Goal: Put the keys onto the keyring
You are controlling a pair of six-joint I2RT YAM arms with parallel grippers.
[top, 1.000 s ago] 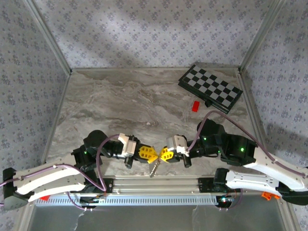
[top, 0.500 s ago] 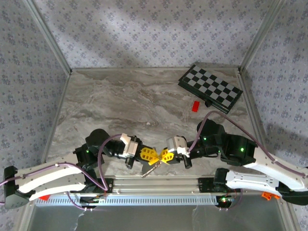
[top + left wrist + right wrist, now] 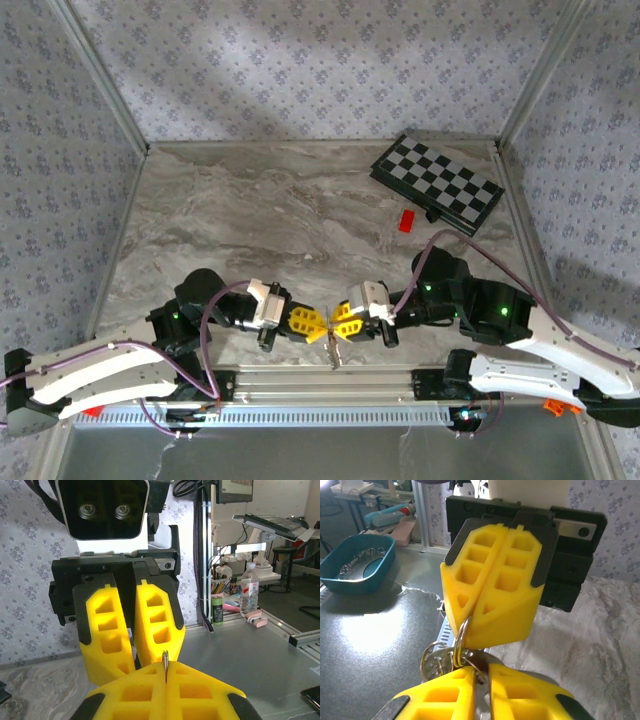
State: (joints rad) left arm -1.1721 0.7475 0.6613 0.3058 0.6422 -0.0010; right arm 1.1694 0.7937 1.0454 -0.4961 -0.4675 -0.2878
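Threading step, judged in hand: keys to go onto the ring, worked in mid-air at the near edge.

1. Table (image 3: 250,220): marble top, walled on three sides. Work takes place at its near middle, above the arm bases.
2. Board (image 3: 437,185): chequered, lying flat at the far right corner, well apart from the work. No part in the task.
3. Left gripper (image 3: 318,324): near centre, pointing right. Yellow fingers pressed together, pinching the ring edge-on at the seam of the tips.
4. Right gripper (image 3: 340,322): near centre, pointing left, tip to tip with the left one. Fingers parted by a narrow gap. The ring's lower loop lies at that gap; whether the pads touch it cannot be told.
5. Keys (image 3: 436,661): a small metal bunch hanging below and between the two grippers, over the near table edge. They appear to dangle from the ring; how many are fully on cannot be told.
6. Block (image 3: 407,220): red, just near-left of the board. Unused.
7. Ring (image 3: 461,632): thin wire loop, upright, top held in the left fingertips, bottom at the right fingertips.

Next move, as judged: the left holds the ring steady while the right takes a fresh hold on a key or the coil end and feeds it round. Calls for fine alignment and a light grip.
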